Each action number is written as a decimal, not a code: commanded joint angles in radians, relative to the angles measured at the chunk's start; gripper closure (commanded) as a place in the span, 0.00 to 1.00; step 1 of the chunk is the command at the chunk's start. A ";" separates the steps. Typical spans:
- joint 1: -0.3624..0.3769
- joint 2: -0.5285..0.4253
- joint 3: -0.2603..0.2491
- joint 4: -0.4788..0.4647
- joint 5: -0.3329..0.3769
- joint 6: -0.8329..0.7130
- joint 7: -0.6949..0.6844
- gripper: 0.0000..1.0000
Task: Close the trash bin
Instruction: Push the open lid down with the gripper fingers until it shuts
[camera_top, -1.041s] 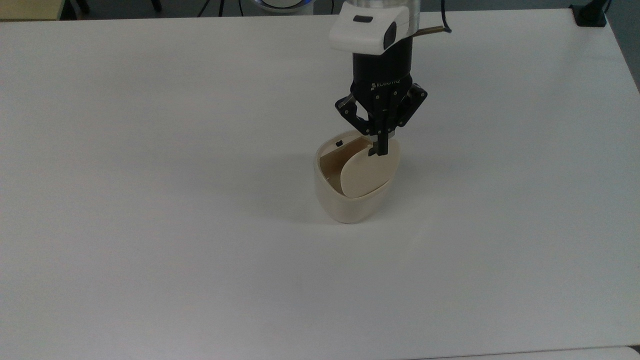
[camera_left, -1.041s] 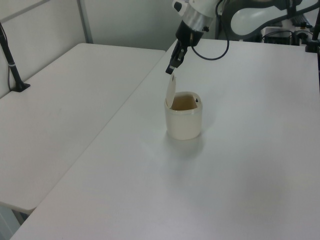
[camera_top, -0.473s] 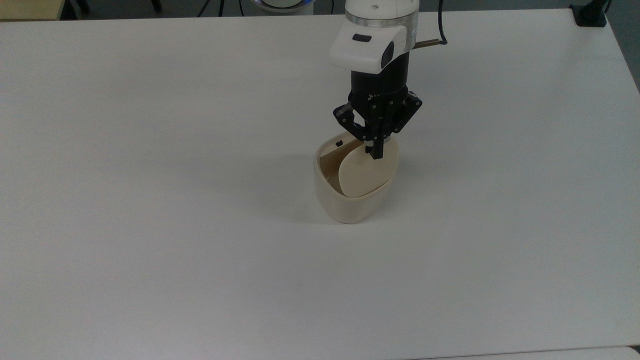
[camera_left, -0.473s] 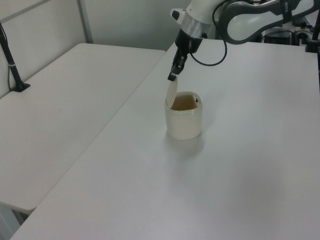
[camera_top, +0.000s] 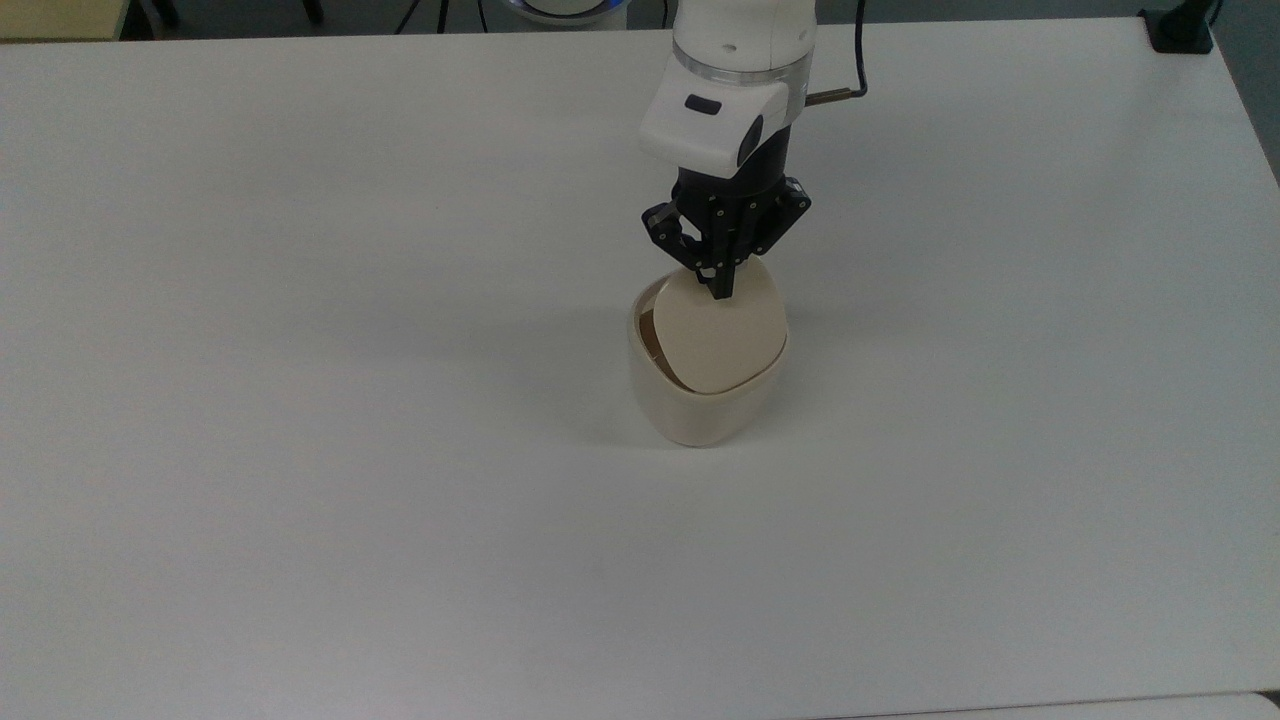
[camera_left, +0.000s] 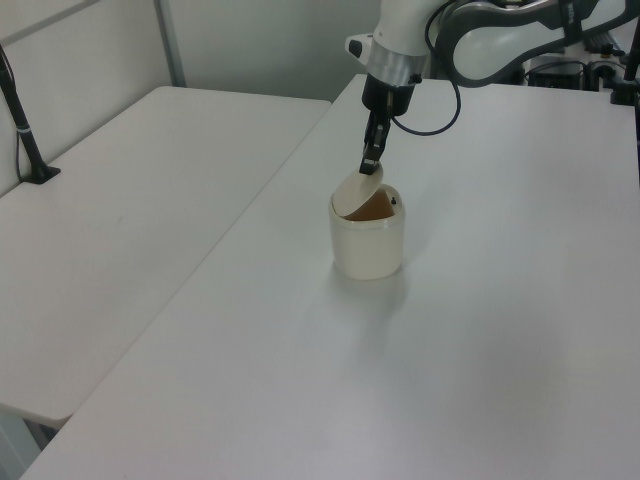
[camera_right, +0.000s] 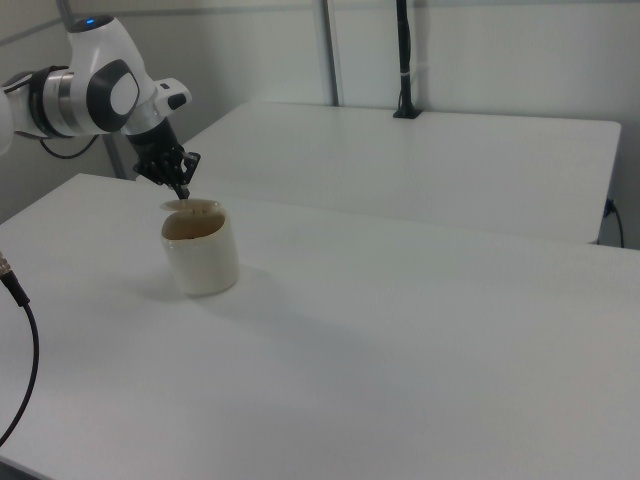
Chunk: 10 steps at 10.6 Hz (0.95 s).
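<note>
The cream trash bin (camera_top: 703, 412) stands mid-table, also seen as the trash bin (camera_left: 367, 248) and the trash bin (camera_right: 203, 258). Its lid (camera_top: 716, 337) leans low over the opening, hinged at the side nearest the top view's bottom right, with a dark gap left along the top view's left rim. My gripper (camera_top: 720, 291) is shut, its black fingertips pressed together against the lid's raised far edge. In the left view the gripper (camera_left: 368, 168) points down onto the tilted lid (camera_left: 357, 191). In the right view the gripper (camera_right: 182, 191) touches the bin's top.
A second white table (camera_left: 120, 200) adjoins at the left view's left, with a black post (camera_left: 22, 115) clamped to it. A black clamp (camera_top: 1178, 28) sits at the top view's upper right corner. A black cable (camera_right: 22, 340) hangs at the right view's left edge.
The gripper has moved toward the top view's left and down, tipping the lid from near upright to low over the opening. The small black mark on the rim is now hidden in the top view.
</note>
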<state>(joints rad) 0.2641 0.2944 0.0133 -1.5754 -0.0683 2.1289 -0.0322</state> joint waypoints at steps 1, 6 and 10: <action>0.003 0.017 -0.015 -0.008 0.001 -0.032 -0.026 1.00; -0.002 0.052 -0.016 -0.028 -0.013 -0.033 -0.029 1.00; -0.002 0.080 -0.016 -0.028 -0.016 -0.032 -0.029 1.00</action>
<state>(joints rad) 0.2627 0.3626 0.0005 -1.5903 -0.0721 2.1140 -0.0376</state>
